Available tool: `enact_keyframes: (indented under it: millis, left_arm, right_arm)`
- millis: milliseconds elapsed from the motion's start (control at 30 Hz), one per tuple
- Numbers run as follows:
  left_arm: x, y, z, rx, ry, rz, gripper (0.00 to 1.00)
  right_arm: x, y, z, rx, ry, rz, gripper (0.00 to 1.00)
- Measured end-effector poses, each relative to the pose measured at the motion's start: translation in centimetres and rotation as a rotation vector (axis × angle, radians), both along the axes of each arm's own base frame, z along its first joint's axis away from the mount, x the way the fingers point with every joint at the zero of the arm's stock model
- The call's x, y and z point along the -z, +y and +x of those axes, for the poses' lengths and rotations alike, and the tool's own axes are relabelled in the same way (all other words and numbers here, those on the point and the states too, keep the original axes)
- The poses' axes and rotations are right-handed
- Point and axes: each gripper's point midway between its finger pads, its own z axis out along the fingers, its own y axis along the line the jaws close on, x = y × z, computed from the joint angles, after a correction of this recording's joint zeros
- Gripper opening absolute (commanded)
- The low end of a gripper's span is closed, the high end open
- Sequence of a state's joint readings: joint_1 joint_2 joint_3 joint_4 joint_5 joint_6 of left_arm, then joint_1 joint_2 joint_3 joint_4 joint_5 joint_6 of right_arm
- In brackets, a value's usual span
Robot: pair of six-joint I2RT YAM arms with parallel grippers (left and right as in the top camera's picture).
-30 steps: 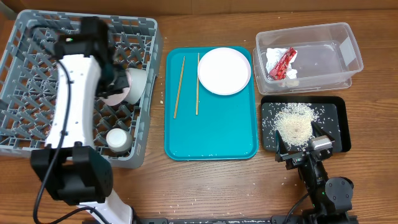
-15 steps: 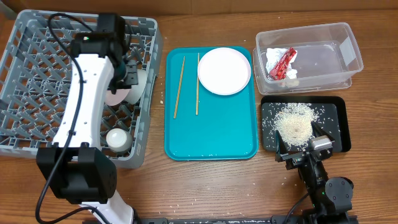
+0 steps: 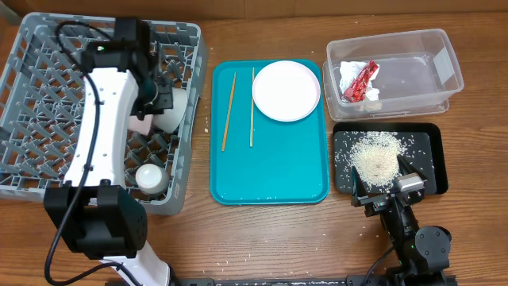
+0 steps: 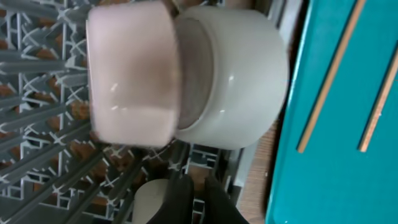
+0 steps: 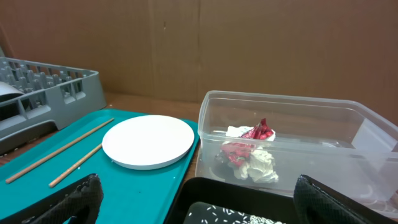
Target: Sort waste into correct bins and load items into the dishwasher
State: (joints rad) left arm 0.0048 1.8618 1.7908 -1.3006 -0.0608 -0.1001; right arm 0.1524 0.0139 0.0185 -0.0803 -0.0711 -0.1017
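Note:
My left gripper [image 3: 159, 95] [image 4: 191, 186] hangs over the grey dish rack [image 3: 48, 87], shut and empty, just beside two bowls lying on their sides. The pink bowl [image 4: 130, 81] [image 3: 141, 124] nests into the white bowl [image 4: 239, 74] [image 3: 175, 111]. A white cup [image 3: 151, 176] stands in the rack's front. The pale plate [image 3: 286, 90] and two chopsticks [image 3: 228, 111] lie on the teal tray [image 3: 270, 171]. The clear tub [image 3: 429, 75] holds the red wrapper [image 3: 361, 79] and napkin [image 3: 348, 75]. Rice [image 3: 375, 155] is piled in the black tray [image 3: 429, 151]. My right gripper [image 3: 389, 191] [image 5: 205, 208] is open at the black tray's near edge.
The rack's right wall [image 4: 280, 25] runs next to the teal tray's left rim [image 4: 292, 124]. A few rice grains lie on the wood [image 3: 369, 230] between the rack and the teal tray. A brown cardboard wall [image 5: 249, 43] stands behind the table.
My left arm swung right over the rack, then a little back left. The pink bowl has shifted; the cup and the right arm have not moved.

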Motion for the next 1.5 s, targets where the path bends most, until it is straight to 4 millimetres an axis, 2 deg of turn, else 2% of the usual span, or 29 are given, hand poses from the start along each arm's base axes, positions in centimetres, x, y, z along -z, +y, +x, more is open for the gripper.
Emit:
enact_keyframes:
  millis: [167, 300, 400, 467, 500, 633, 667, 700, 800, 900, 1133, 1367, 1400, 1500]
  left_arm:
    - [0.2, 0.4, 0.0, -0.026, 0.004, 0.025, 0.08]
    - [0.3, 0.7, -0.4, -0.053, 0.022, -0.002, 0.15]
    - [0.4, -0.3, -0.6, -0.035, 0.031, -0.056, 0.2]
    - [0.2, -1.8, -0.8, 0.001, 0.034, -0.094, 0.26]
    - [0.1, -2.8, -0.9, 0.021, 0.033, -0.107, 0.33]
    - [-0.4, -8.2, -1.2, 0.144, 0.018, -0.136, 0.5]
    - [-0.4, -8.8, -1.1, 0.152, 0.013, -0.136, 0.51]
    - [-0.4, -10.8, -0.9, 0.182, -0.009, -0.137, 0.52]
    - [0.3, -14.1, -0.1, 0.198, -0.073, -0.131, 0.51]
    - [2.3, -16.0, 0.6, 0.175, -0.114, -0.139, 0.51]
    - [9.4, -18.3, 2.2, 0.144, -0.11, -0.182, 0.51]
    - [15.2, -19.6, 1.3, 0.164, 0.008, -0.177, 0.48]
    - [15.8, -19.6, 1.1, 0.166, 0.021, -0.174, 0.45]
    - [16.0, -19.8, 1.1, 0.17, 0.024, -0.176, 0.17]
  right_arm:
    - [0.0, 0.0, 0.0, 0.0, 0.0, 0.0, 1.0]
    - [0.0, 0.0, 0.0, 0.0, 0.0, 0.0, 1.0]
    - [0.0, 0.0, 0.0, 0.0, 0.0, 0.0, 1.0]
    - [0.0, 0.0, 0.0, 0.0, 0.001, 0.0, 1.0]
    - [0.0, 0.0, 0.0, 0.0, 0.0, 0.0, 1.0]
    - [0.0, 0.0, 0.0, 0.0, 0.0, 0.0, 1.0]
    - [0.0, 0.0, 0.0, 0.0, 0.0, 0.0, 1.0]
    - [0.0, 0.0, 0.0, 0.0, 0.0, 0.0, 1.0]
    - [0.0, 0.0, 0.0, 0.0, 0.0, 0.0, 1.0]
    - [0.0, 0.0, 0.0, 0.0, 0.0, 0.0, 1.0]
    - [0.0, 0.0, 0.0, 0.001, -0.001, 0.0, 1.0]
    - [0.0, 0.0, 0.0, 0.0, -0.001, 0.0, 1.0]
    - [0.0, 0.0, 0.0, 0.0, 0.0, 0.0, 1.0]
    - [0.0, 0.0, 0.0, 0.0, 0.0, 0.0, 1.0]
